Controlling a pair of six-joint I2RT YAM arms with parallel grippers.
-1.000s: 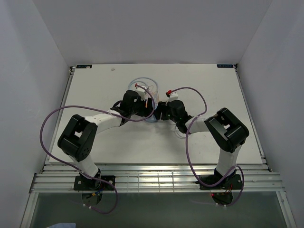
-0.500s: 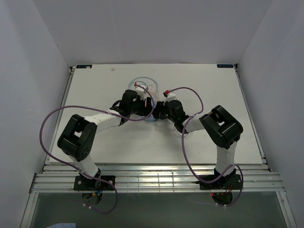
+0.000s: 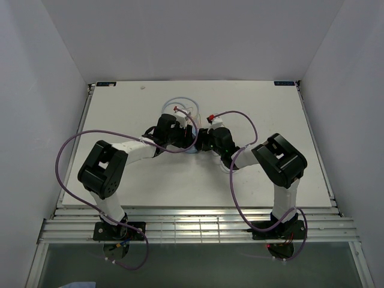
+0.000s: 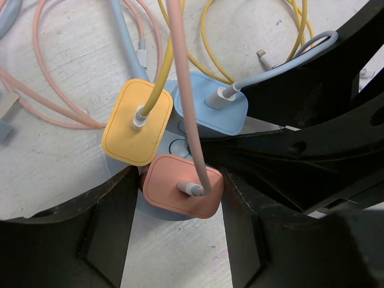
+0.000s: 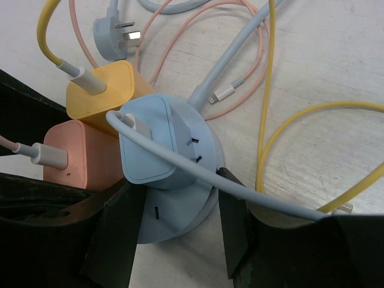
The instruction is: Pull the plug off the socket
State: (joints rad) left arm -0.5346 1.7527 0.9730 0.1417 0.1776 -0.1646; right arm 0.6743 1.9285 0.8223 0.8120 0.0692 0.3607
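Socket [image 3: 191, 149] mid-frame in top view, mostly covered. Left wrist view: left gripper [image 4: 182, 180] closing on salmon plug [image 4: 183, 187], lower centre. Right wrist view: right gripper [image 5: 179, 201] clamps socket rim, lower centre; plug stands off socket face, so pull likely goes straight off it
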